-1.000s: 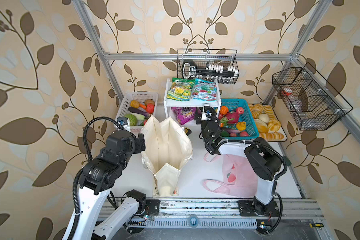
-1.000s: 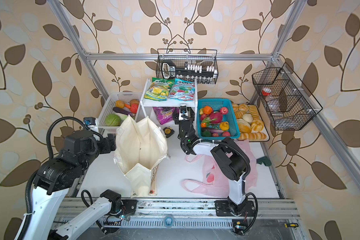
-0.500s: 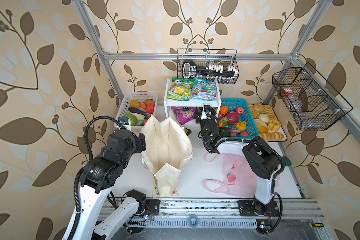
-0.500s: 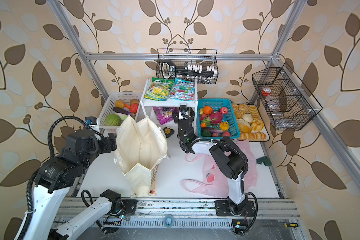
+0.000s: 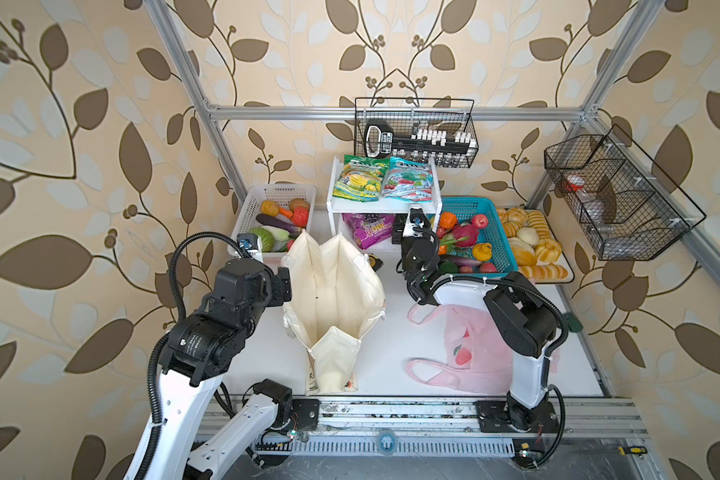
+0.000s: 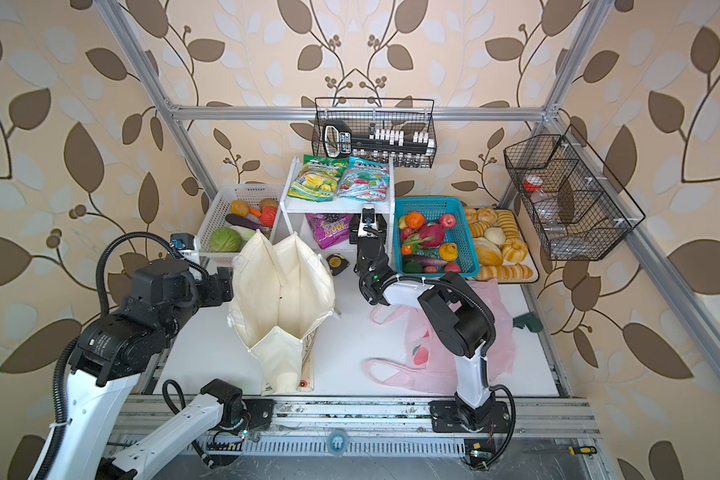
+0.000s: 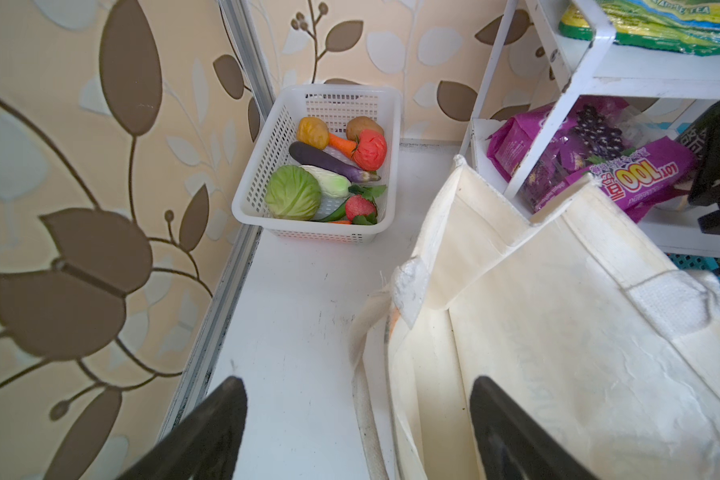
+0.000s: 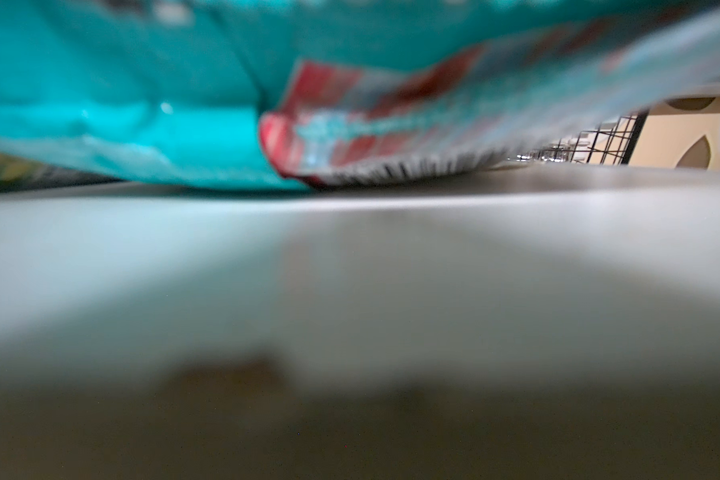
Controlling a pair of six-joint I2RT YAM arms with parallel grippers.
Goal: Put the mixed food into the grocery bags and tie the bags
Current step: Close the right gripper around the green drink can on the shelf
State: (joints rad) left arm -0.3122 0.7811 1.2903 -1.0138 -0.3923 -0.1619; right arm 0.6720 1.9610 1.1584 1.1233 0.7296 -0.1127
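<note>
Pink plastic bag (image 5: 474, 345) lay flat right of canvas tote (image 5: 333, 291), unfilled. Tote stood gaping; left claw (image 7: 358, 440) spread astride its rim, likely bracing mouth. Beyond tote, right claw (image 5: 414, 210) at shelf (image 5: 387, 204) edge by teal-and-red snack packet (image 5: 410, 183), likely picking; spread or pinching, could not tell. White table (image 5: 391, 340), leaf-wallpapered booth.

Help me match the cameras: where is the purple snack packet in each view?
Top view: purple snack packet low in the white rack, behind the canvas tote.
Top view: same spot.
Left wrist: under the rack's top board, beyond the tote.
Right wrist: not in it.
Shared landmark: the white rack.
</note>
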